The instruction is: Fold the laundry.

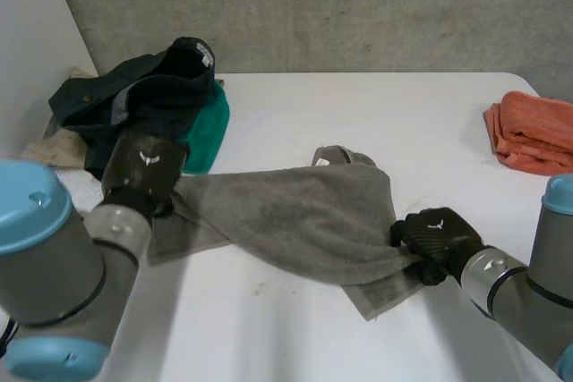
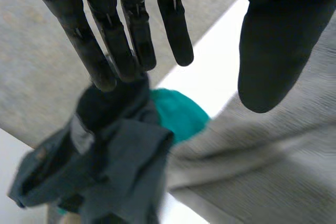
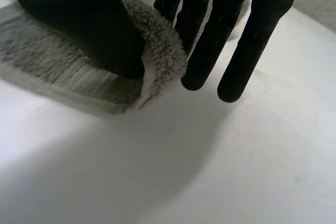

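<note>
No words or numbers can be read. A white emblem [image 1: 147, 157] marks the left hand [image 1: 132, 174] and the right hand [image 1: 445, 239].

One grey towel [image 1: 295, 221]; one navy garment [image 1: 134, 96]; one teal cloth [image 1: 208, 136]; one orange towel [image 1: 535, 131].

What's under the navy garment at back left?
A green cloth pokes out from under the navy garment on one side, a beige cloth on the other. How far either runs underneath is covered.

head: high rear, looking down on table [image 1: 376, 114] | wrists: close, low over it | shared: grey towel [image 1: 295, 221], seemingly all
</note>
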`<action>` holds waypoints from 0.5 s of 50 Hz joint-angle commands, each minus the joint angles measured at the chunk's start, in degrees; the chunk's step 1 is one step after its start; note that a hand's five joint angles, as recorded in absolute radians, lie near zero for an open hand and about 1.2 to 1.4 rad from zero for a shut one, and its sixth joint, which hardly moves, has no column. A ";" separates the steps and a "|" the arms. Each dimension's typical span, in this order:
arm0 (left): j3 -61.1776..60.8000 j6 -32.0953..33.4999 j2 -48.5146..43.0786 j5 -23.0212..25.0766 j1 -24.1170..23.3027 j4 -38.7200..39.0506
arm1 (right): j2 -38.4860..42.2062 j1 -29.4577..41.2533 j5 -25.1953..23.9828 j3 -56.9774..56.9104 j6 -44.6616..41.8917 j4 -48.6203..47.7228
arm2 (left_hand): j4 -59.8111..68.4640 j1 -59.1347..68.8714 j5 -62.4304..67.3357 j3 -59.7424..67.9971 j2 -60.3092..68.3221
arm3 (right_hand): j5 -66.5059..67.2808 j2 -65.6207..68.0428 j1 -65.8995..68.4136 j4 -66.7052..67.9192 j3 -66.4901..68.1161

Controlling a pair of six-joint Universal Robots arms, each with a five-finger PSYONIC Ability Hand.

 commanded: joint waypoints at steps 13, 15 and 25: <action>8.47 -4.14 -17.62 15.15 2.22 -2.27 | -18.76 0.00 -0.05 1.73 0.96 2.90 | 2.90 1.79 3.03 3.02 2.87 | 11.91 15.59 34.20 11.70 11.95; 10.49 -3.97 -19.56 15.15 2.39 -2.27 | -20.07 0.00 0.04 1.38 0.96 3.52 | 2.90 1.79 3.03 3.02 2.87 | 11.91 15.59 34.20 11.70 11.95; 20.34 -4.05 -27.47 15.24 2.04 -1.75 | -23.50 0.35 0.22 0.76 1.04 3.78 | 3.40 2.30 3.53 3.52 3.37 | 11.91 15.59 34.20 11.70 11.95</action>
